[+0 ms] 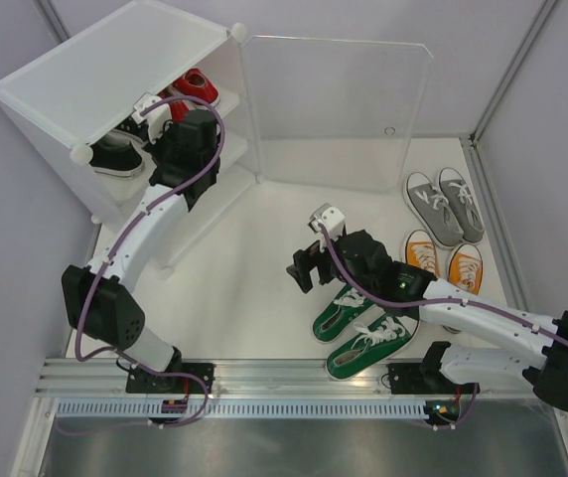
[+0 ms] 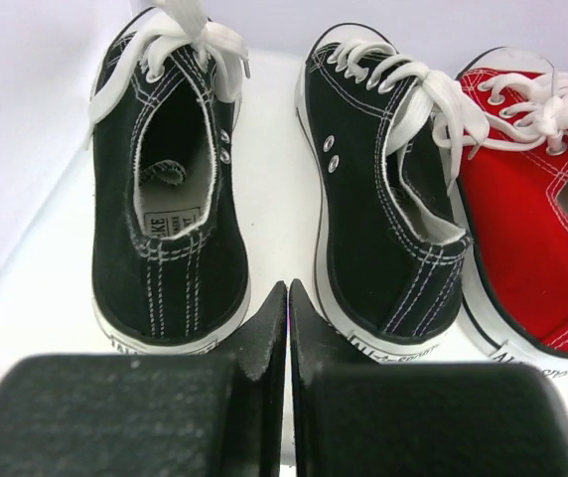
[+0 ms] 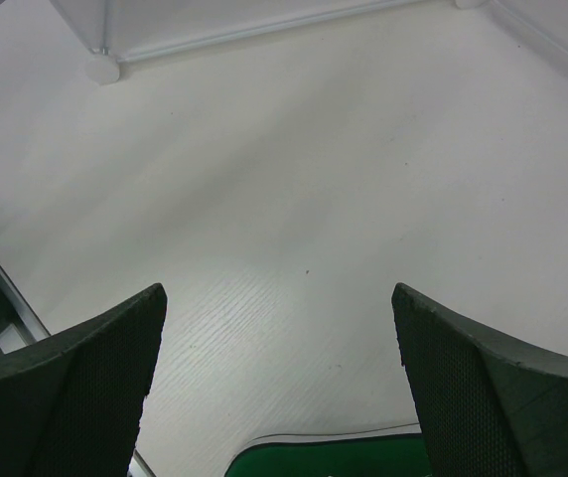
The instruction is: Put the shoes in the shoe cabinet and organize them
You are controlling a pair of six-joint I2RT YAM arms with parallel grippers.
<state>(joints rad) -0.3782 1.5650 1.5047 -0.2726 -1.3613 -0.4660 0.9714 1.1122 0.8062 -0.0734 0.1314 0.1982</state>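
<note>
In the left wrist view, two black shoes (image 2: pixel 170 199) (image 2: pixel 388 199) stand side by side on a white shelf of the shoe cabinet (image 1: pixel 115 70), heels toward the camera. A red shoe (image 2: pixel 537 229) sits to their right. My left gripper (image 2: pixel 288 288) is shut on nothing, its tips just behind the gap between the two black heels. My right gripper (image 3: pixel 279 308) hangs open over bare table, with the heel of a green shoe (image 3: pixel 334 459) just below it. From above, the right gripper (image 1: pixel 304 270) sits left of the green pair (image 1: pixel 349 313).
The cabinet's clear door (image 1: pixel 334 109) stands open to the right of the shelves. An orange pair (image 1: pixel 443 260) and a grey pair (image 1: pixel 445 206) lie at the right side of the table. A metal rail (image 1: pixel 284 373) runs along the near edge.
</note>
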